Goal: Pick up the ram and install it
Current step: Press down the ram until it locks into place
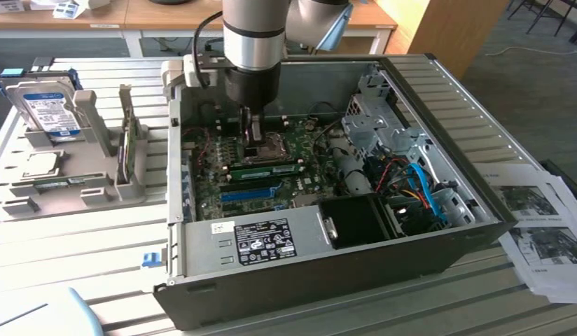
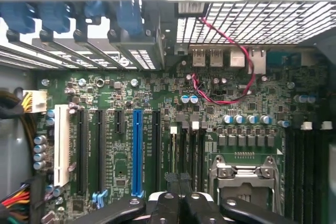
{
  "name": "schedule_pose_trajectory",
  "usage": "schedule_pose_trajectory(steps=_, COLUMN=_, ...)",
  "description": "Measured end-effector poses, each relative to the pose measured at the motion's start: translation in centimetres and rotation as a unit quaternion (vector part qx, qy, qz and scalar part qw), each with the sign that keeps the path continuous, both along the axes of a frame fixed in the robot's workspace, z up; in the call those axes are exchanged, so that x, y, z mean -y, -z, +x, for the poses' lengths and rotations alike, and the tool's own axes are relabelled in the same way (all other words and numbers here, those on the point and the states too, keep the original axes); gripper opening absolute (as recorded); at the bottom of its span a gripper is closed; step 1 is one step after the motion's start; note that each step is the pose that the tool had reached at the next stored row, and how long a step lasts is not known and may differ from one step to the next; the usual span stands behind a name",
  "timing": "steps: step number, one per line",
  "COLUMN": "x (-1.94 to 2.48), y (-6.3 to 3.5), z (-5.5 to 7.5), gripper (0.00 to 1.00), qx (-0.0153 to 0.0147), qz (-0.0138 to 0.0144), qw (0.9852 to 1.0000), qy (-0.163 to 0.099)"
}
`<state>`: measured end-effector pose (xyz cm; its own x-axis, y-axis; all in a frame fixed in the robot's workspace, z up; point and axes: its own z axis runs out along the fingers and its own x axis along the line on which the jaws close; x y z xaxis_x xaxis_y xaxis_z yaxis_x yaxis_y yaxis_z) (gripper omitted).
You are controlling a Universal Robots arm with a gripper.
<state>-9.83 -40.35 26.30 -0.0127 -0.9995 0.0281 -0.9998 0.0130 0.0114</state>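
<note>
The ram (image 1: 269,169) is a green stick with dark chips. It stands on edge in a motherboard slot between the CPU socket (image 1: 266,150) and the blue slot (image 1: 249,192). My gripper (image 1: 255,145) reaches down into the open computer case (image 1: 298,273), just above the ram and the socket. In the wrist view its black fingers (image 2: 173,195) are pressed together, in line with the memory slots (image 2: 185,153). A thin pale edge (image 2: 173,156) runs along one slot toward them, probably the ram's top. The gripper (image 2: 179,198) is shut, and I see nothing held between the fingers.
A grey rack (image 1: 92,185) at the exterior view's left holds a silver hard drive (image 1: 45,108) and a CPU chip (image 1: 41,164). Cables (image 1: 414,189), a black fan box (image 1: 358,220) and the drive cage (image 1: 377,122) crowd the case's right side. Papers (image 1: 540,224) lie beside it.
</note>
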Motion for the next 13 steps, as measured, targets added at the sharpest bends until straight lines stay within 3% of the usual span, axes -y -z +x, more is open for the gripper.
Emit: schedule_pose_trajectory(steps=13, x=0.0, y=-2.67, z=0.0, gripper=0.09, qx=0.0, qz=-0.0004, qw=1.0, qy=0.0)
